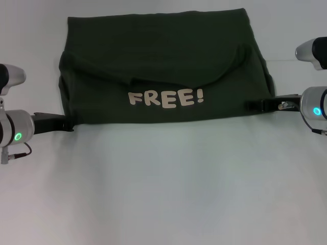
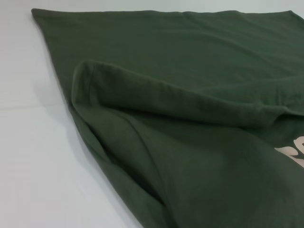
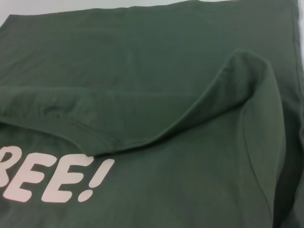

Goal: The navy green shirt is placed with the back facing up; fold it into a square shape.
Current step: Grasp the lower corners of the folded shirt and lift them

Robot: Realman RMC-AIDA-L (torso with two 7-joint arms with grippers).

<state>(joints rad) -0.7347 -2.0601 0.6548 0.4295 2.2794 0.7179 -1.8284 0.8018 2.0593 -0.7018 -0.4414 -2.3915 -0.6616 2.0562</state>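
Left gripper [image 1: 69,124] and right gripper [image 1: 251,105] at folded navy green shirt [image 1: 163,56] corners

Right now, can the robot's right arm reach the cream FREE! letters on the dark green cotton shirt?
Probably yes. The right gripper sits at the dark green cotton shirt's near right edge, and nothing lies between it and the cream FREE! letters.

Left gripper [image 1: 70,124] and right gripper [image 1: 251,106] low, facing inward.
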